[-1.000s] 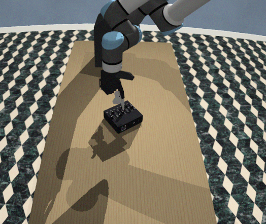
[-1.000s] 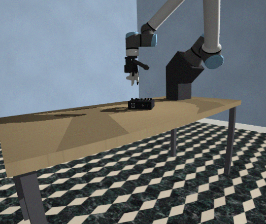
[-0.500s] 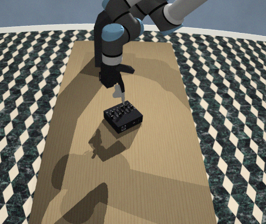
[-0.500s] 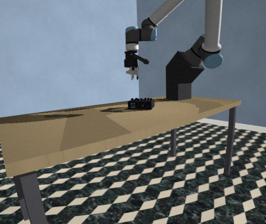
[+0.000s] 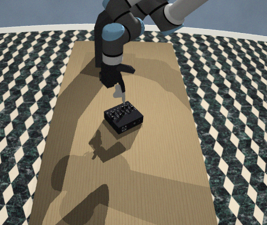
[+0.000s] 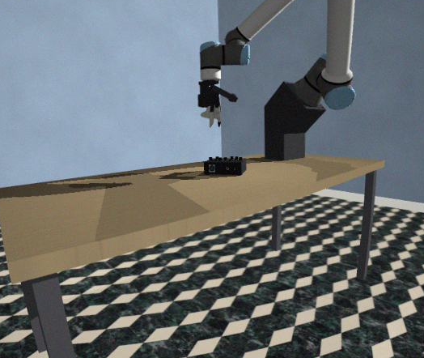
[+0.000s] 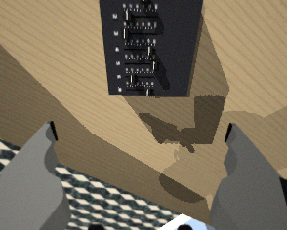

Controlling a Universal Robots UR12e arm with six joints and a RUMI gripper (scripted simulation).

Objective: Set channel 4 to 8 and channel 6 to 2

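The lighting desk (image 5: 124,116) is a small black box with a row of faders, lying on the wooden table. It also shows in the exterior view (image 6: 225,166) and at the top of the wrist view (image 7: 151,46), where several white fader knobs sit at different places along their slots. My gripper (image 5: 118,92) hangs well above the desk, fingers pointing down, as the exterior view (image 6: 214,119) shows. In the wrist view its two grey fingers stand far apart (image 7: 139,134) with nothing between them. It is open and touches nothing.
The robot's dark base (image 6: 290,123) stands on the far end of the table behind the desk. The table's long edges drop to a checkered floor. The arm throws dark shadows on the table in front of the desk.
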